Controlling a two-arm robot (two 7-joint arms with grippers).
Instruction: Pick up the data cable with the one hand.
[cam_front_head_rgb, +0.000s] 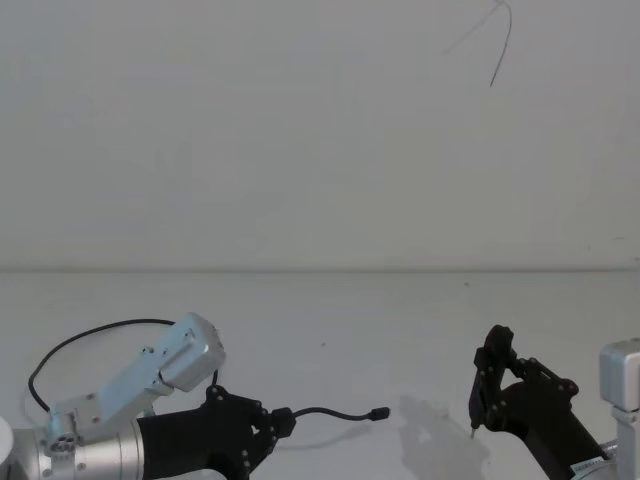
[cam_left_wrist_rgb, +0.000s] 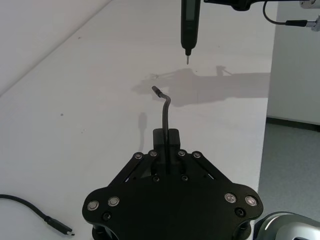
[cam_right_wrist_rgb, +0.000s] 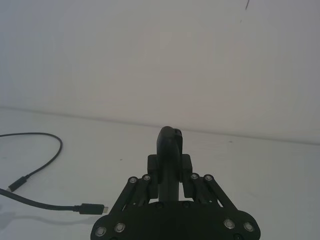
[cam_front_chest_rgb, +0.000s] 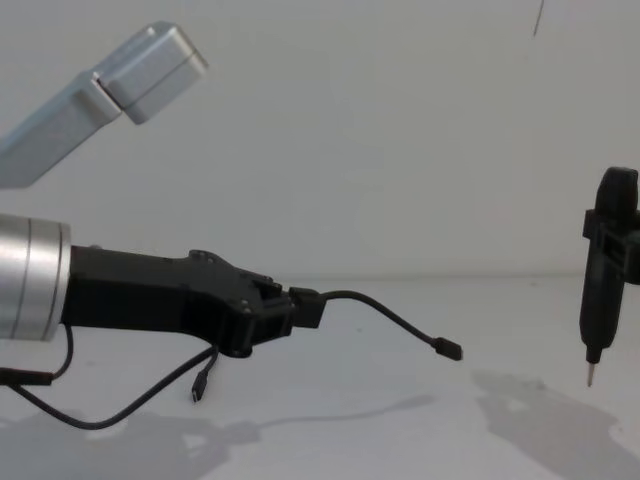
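My left gripper is shut on the data cable a short way from one end, above the white table. That end curves out free to the right, with its small black plug in the air. In the left wrist view the cable rises from between the fingertips. The rest of the cord droops under the arm, and its other plug lies on the table. My right gripper stands at the right, shut on a black pen-like tool with its metal tip pointing down.
A slack loop of the cable arcs behind my left arm. The table's right edge drops to a grey floor. A plain white wall stands behind the table.
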